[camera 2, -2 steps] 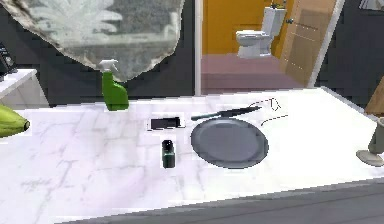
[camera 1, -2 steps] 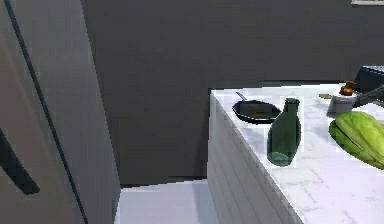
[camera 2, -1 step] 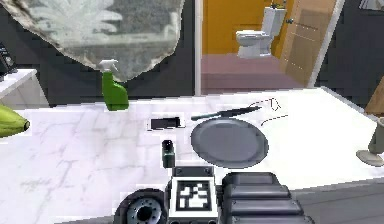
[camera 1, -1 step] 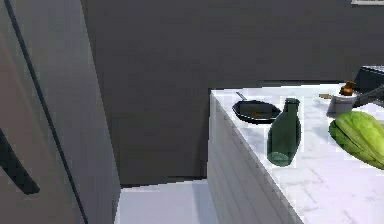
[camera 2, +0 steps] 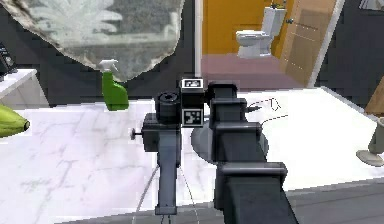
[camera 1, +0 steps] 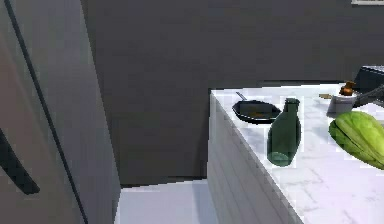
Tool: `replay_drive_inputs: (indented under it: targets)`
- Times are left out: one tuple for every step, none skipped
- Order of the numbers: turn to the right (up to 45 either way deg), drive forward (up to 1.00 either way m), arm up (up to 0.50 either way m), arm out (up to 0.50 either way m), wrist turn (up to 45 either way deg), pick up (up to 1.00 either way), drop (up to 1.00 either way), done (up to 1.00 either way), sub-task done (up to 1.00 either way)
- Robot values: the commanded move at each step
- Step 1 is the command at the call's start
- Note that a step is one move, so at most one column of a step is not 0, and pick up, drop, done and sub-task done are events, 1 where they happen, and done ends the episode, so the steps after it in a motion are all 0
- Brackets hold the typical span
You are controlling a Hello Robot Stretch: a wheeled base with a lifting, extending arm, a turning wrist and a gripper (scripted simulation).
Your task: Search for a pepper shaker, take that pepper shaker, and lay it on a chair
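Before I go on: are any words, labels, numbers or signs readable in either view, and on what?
No text can be read in either view.
Two white squares on the arm: black marks forming a pattern, not letters or numbers.
Green spray bottle: no legible label.
Green glass bottle on the counter: no label visible.

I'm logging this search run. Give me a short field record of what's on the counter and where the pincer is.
surface: white marble counter
forward view items: black pan; dark green bottle; leafy green thing
arm side view items: green spray bottle; small pale upright thing at the right edge
pincer: over the counter; cannot tell whether it holds anything
background: toilet seen through a doorway
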Motion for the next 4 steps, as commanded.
replay_drive_inputs:
  targets:
    - [0.0, 0.00, 0.00, 0.00, 45.0, 0.00, 0.00, 0.00, 0.00]
    - [0.0, 0.00, 0.00, 0.00, 45.0, 0.00, 0.00, 0.00, 0.00]
    - [0.0, 0.00, 0.00, 0.00, 45.0, 0.00, 0.00, 0.00, 0.00]
    - [0.0, 0.00, 0.00, 0.00, 27.0, 0.00, 0.00, 0.00, 0.00]
